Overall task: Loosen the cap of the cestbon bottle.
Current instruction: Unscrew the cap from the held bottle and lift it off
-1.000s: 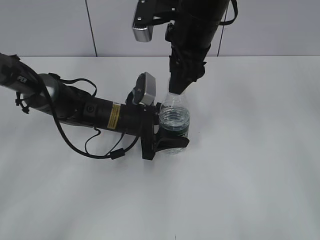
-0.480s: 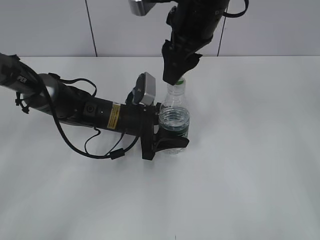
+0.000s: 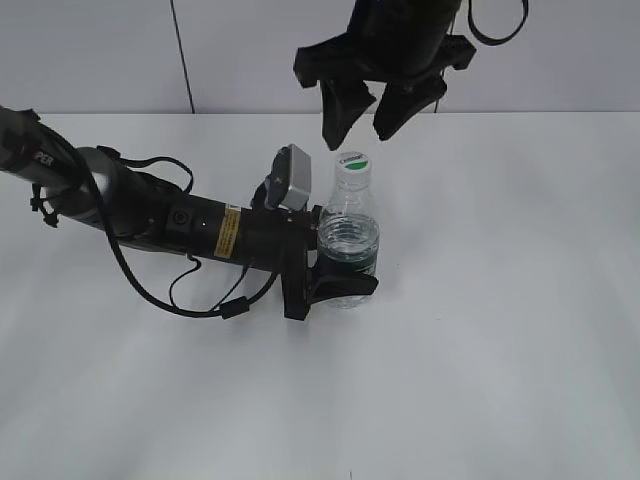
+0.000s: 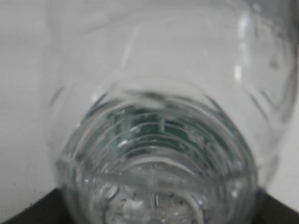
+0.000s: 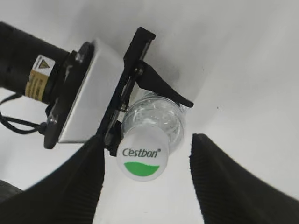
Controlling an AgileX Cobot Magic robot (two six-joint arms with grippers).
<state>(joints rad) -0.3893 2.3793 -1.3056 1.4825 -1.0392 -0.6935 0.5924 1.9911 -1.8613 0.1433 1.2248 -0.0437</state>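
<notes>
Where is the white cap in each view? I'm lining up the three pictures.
Exterior: the cap sits centre, below the right gripper.
Left wrist: not in it.
Right wrist: cap low centre, between the gripper's fingers.
Shared landmark: the cestbon bottle.

Left arm: matte black tube segments, a grey rounded joint cover near the shoulder end, and a small yellow warning label on the forearm. Thin black cables loop loose beneath it and over the top. Silver-grey box-shaped wrist camera sits on a flat black mounting plate. Left gripper: black, with curved, pointed fingers. Right arm: glossy black housing, black cable at its side. Right gripper: two broad, matte black tapered fingers. In the right wrist view, small screws show on the left camera's plate.
</notes>
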